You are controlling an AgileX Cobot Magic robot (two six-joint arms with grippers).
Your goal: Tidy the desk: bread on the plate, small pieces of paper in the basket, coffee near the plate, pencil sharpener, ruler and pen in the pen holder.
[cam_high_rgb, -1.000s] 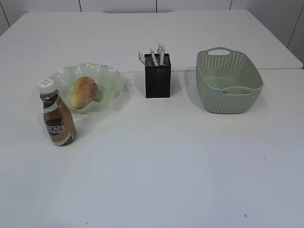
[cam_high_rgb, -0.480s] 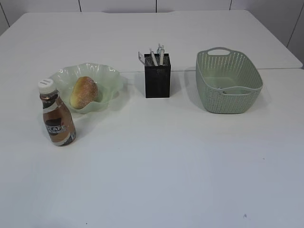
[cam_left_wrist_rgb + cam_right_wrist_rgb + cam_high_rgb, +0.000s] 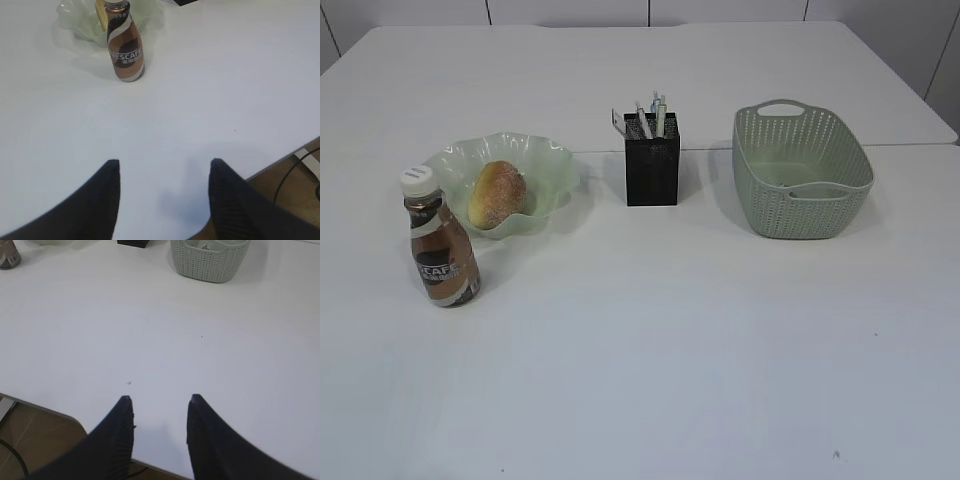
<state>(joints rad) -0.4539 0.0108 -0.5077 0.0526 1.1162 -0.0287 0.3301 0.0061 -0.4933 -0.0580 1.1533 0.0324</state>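
Observation:
The bread (image 3: 498, 194) lies on the pale green plate (image 3: 552, 160) at the left of the desk (image 3: 670, 330). Just in front of the plate stands the coffee (image 3: 440, 238), upright; the left wrist view shows the coffee (image 3: 124, 45) too. The black pen holder (image 3: 651, 165) holds pens and a clear ruler (image 3: 618, 121). The basket (image 3: 800, 170) stands to the right, with small bits of paper inside showing in the right wrist view (image 3: 210, 246). The pencil sharpener is hidden. My left gripper (image 3: 165, 164) and right gripper (image 3: 161, 399) hang open and empty over the desk's near edge.
The desk's near edge (image 3: 50, 410) shows below both wrist cameras, with brown floor and cables (image 3: 300, 165) beyond it. Neither arm appears in the exterior view.

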